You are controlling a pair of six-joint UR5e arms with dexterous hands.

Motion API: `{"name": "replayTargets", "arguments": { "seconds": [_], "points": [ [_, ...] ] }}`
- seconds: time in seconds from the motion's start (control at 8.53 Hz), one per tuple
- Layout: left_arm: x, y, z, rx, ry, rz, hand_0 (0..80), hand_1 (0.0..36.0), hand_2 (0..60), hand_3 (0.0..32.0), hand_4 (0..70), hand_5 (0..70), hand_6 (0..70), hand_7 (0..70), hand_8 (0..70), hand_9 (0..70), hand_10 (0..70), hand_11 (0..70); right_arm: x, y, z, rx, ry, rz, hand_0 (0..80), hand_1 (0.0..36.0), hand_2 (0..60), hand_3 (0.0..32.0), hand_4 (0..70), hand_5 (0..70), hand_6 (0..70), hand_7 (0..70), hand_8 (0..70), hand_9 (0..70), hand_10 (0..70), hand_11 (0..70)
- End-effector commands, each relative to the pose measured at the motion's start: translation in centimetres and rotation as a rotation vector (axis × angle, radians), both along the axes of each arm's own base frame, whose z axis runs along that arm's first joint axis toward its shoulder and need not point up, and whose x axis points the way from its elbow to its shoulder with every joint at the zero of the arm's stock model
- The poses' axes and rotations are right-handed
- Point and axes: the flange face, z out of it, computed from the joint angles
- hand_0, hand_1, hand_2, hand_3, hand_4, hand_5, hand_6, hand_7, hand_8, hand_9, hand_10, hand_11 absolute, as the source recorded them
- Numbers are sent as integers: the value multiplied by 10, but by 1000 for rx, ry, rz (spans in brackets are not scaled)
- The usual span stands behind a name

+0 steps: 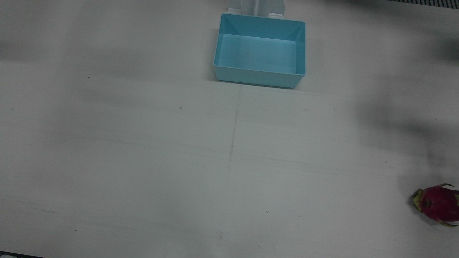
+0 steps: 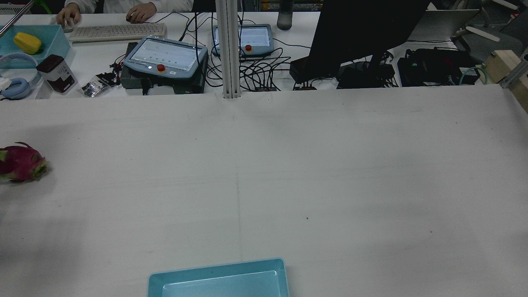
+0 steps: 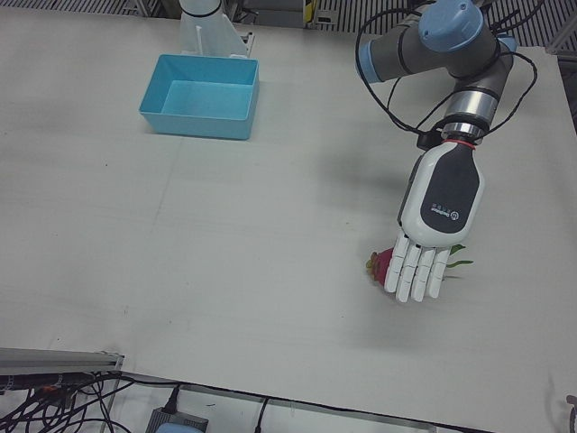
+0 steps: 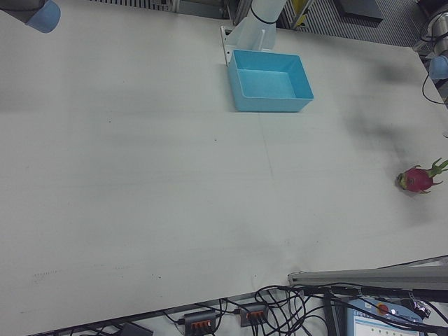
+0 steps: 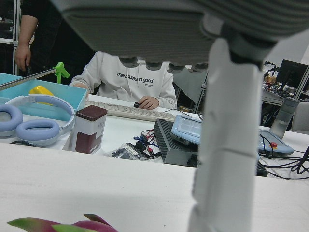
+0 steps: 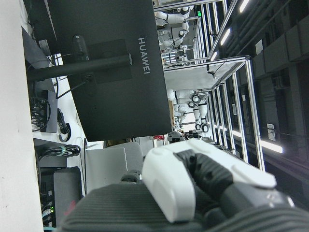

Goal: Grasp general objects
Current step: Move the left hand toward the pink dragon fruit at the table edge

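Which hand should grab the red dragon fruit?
Left. The left hand already hangs over the red dragon fruit with its fingers open and extended downward. The right hand shows only in its own camera, aimed off the table.

Left arm [image 3: 451, 45]: enters from the upper right of the frame, grey-and-blue joints bent downward, black cable looped beside it.
Left hand [image 3: 433, 225]: right of centre, white, palm down, fingers straight and slightly apart, pointing toward the lower edge.
Dragon fruit [image 3: 383, 264]: lower right of centre, mostly hidden under the fingers [image 3: 416, 273]; whether they touch it is unclear.
Blue bin [image 3: 200, 96]: upper left, open-topped, nothing visible inside.
Table [image 3: 180, 253]: white, fills the frame.
Pedestal [image 3: 209, 27]: top edge, behind the bin.
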Motion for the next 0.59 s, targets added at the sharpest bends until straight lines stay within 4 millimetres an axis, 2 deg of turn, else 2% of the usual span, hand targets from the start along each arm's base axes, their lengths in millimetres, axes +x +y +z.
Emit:
{"name": "replayTargets", "arguments": {
  "seconds": [0.0, 0.23, 0.35, 0.47],
  "points": [
    [3, 0, 0, 4, 6, 5, 512, 142, 0, 0, 0, 0, 0, 0, 0, 0, 0, 0, 0, 0, 0, 0, 0, 0, 0, 0, 0, 0, 0, 0, 0, 0, 0, 0, 0, 0],
    [3, 1, -1, 3, 5, 6, 463, 94, 0, 4, 0, 0, 0, 0, 0, 0, 0, 0, 0, 0, 0, 0, 0, 0, 0, 0, 0, 0, 0, 0, 0, 0, 0, 0, 0, 0],
    [4, 1, 2, -1, -1, 10, 324, 32, 0, 14, 0, 0, 0, 0, 0, 0, 0, 0, 0, 0, 0, 0, 0, 0, 0, 0, 0, 0, 0, 0, 0, 0, 0, 0, 0, 0],
    [7, 1, 4, -2, -6, 13, 135, 2, 0, 18, 0, 0, 0, 0, 0, 0, 0, 0, 0, 0, 0, 0, 0, 0, 0, 0, 0, 0, 0, 0, 0, 0, 0, 0, 0, 0]
  ]
}}
